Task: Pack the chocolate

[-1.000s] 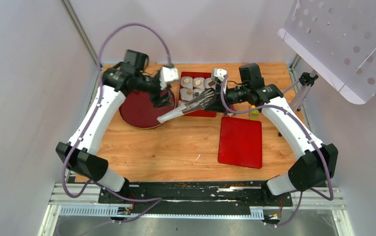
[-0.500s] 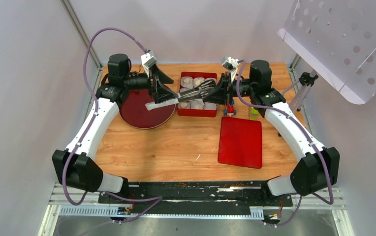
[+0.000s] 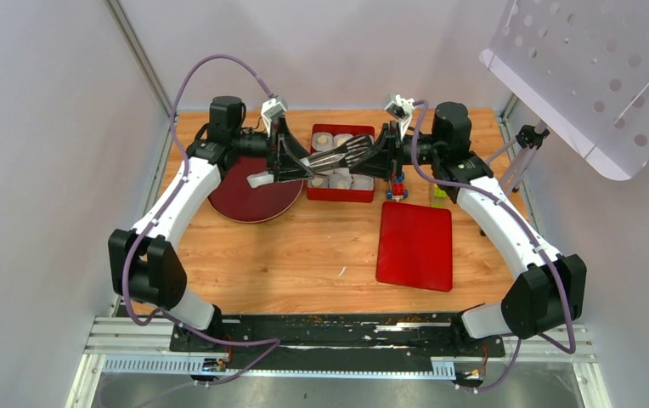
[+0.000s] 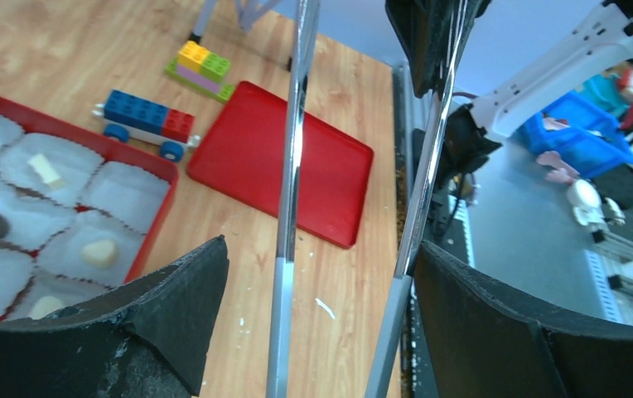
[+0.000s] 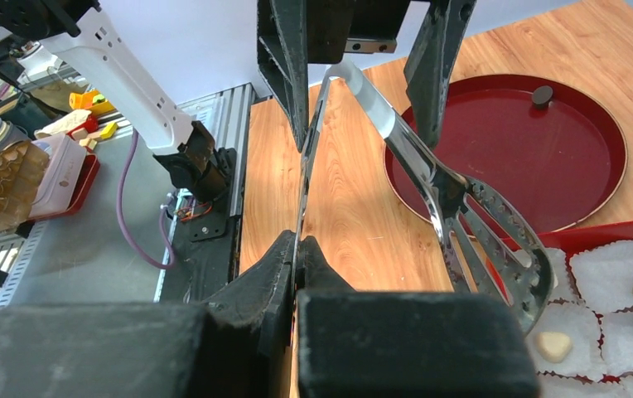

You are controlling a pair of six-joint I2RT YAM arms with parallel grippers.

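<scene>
Chocolate (image 5: 553,345) lies in small lumps, cream, tan and dark, each in its own white paper cup (image 4: 127,195) inside the red box (image 3: 338,196) at the far middle of the table (image 3: 304,263). One more dark lump (image 5: 543,95) sits alone on the round maroon tray (image 5: 495,157), just left of the box.

Nearest to me, right of centre, a flat red lid (image 3: 414,246) lies on the bare wood, well apart from both claws. The boards in front of the tray and box have nothing on them.

Further back the two arms meet over the box. The right gripper (image 5: 297,245) is pinched tight on one thin arm of the metal tongs (image 5: 417,162) and hangs above the box's right end. The slotted heads of the tongs hover over the cups, with a cream lump close beside them. The left gripper (image 4: 317,257) straddles the handle end of the tongs above the gap between tray and box. Its fingers are spread wide, and one tong arm stands clear of its finger.

Just right of the box stands a blue and red wheeled block toy (image 4: 147,120), with a yellow and green block stack (image 4: 200,65) beyond it.

Plain walls close the left and back edges, and a perforated panel (image 3: 593,76) overhangs the far right corner.
</scene>
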